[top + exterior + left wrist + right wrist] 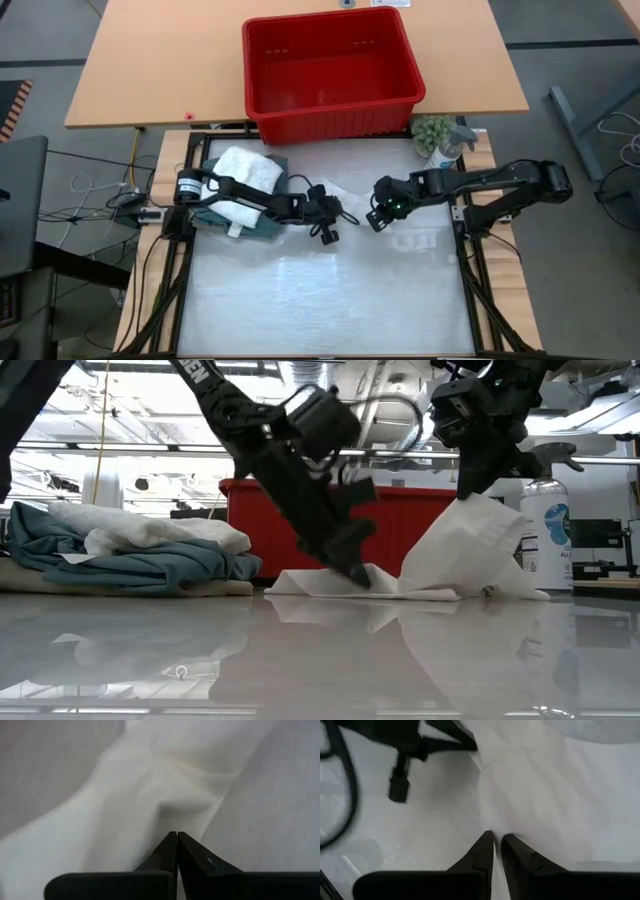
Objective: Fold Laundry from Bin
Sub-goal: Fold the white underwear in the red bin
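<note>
The white cloth (440,565) lies on the desk (320,300) before the red bin (330,70). The left hand (355,572) pinches its low edge shut; the right hand (470,490) holds a lifted corner, jaws slightly apart. Spreading seems underway; next, likely drawing apart evenly.

Bright red ribbed plastic bin (333,75); plain white cloth garment (470,560); dark teal-green folded garment (140,568); glossy white tabletop (320,300).

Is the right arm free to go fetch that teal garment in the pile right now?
Probably not: the right hand is holding up the white cloth, and the left arm lies across the way to the teal garment.
</note>
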